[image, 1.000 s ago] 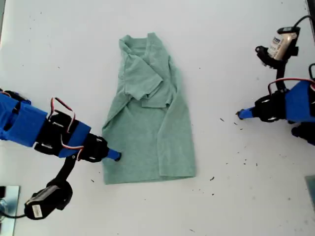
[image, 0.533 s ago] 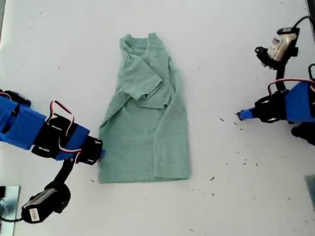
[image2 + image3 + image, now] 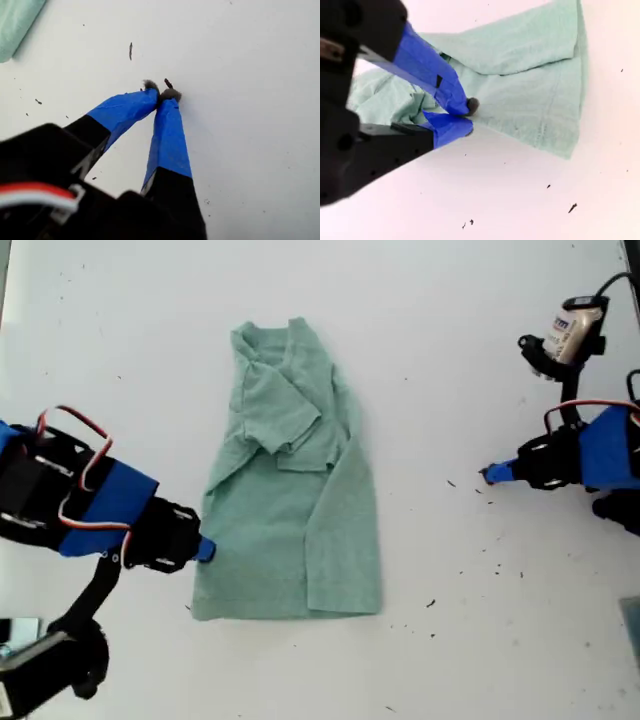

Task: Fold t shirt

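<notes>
One soft, heathered sage t shirt (image 3: 290, 480) lies partly folded mid-frame on the white worktop (image 3: 450, 340) in the exterior view. First wrist view: my first end effector (image 3: 162, 94) rests closed, empty, on bare worktop. Second wrist view: my second end effector (image 3: 467, 116) seemingly pinches the shirt's edge.

T shirt (image 3: 15, 25) mostly cut off in first wrist view.
</notes>
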`<action>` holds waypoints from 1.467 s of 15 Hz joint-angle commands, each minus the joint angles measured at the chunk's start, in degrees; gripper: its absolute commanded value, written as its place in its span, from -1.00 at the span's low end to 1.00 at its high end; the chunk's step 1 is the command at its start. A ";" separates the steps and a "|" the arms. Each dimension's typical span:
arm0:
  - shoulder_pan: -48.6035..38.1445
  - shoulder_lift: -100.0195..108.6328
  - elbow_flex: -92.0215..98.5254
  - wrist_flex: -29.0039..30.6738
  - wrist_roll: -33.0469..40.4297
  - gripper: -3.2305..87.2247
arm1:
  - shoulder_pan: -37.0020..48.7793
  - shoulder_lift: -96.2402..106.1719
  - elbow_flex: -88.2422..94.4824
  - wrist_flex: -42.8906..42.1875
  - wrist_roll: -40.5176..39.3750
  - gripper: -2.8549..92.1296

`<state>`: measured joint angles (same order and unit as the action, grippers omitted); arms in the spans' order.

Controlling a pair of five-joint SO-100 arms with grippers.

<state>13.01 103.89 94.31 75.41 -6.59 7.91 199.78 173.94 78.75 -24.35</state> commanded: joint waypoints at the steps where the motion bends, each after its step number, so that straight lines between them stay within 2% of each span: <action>1: -1.58 -1.85 -6.33 -2.11 2.29 -0.93 | -0.53 0.70 1.49 0.35 0.62 -0.89; 4: -5.54 -15.82 -22.06 -6.68 10.55 -0.93 | -0.79 0.70 1.85 0.44 1.32 -0.89; 5: -7.21 -25.40 -33.40 -6.06 14.33 -0.93 | -0.88 0.79 1.85 0.44 1.32 -0.89; 6: -8.70 -34.54 -42.80 -8.79 18.98 -0.93 | -0.88 0.79 1.85 0.44 1.41 -0.89; 7: -9.05 -39.02 -45.26 -15.91 22.50 -0.82 | -0.79 0.79 1.93 0.44 1.41 -0.89; 8: -8.96 -41.66 -45.26 -22.85 26.72 -0.53 | -0.79 0.79 2.02 0.44 1.49 -0.89; 9: -9.05 -43.59 -45.44 -23.99 27.42 -0.44 | -1.05 0.79 2.02 0.44 1.85 -0.89; 10: -8.70 -42.71 -45.44 -23.38 29.97 -0.35 | -1.23 0.79 2.02 0.53 2.11 -0.89; 12: -6.42 -31.82 -42.80 -22.85 34.10 -0.34 | -1.32 0.79 2.11 0.62 2.29 -0.89; 14: -6.94 -18.90 -37.71 -16.26 31.55 -0.35 | -1.49 0.79 1.93 0.70 2.64 -0.89; 16: -11.07 -3.87 -20.13 -10.99 25.14 -0.50 | -1.58 0.79 1.76 0.70 2.64 -0.89; 17: -13.45 5.80 -5.45 -12.66 22.94 -0.61 | -1.49 0.79 1.58 0.70 2.46 -0.89; 18: -15.64 14.94 8.88 -14.24 19.42 -0.80 | -1.49 0.79 1.41 0.70 2.37 -0.89; 20: -18.90 33.49 38.67 -23.38 14.94 -0.93 | -1.76 0.79 1.32 0.79 2.55 -0.89; 22: -20.04 45.00 60.03 -29.36 10.63 -0.93 | -1.93 0.79 1.41 0.97 2.99 -0.89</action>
<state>-6.06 139.92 140.19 49.92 6.94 6.50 199.78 174.20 78.75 -21.97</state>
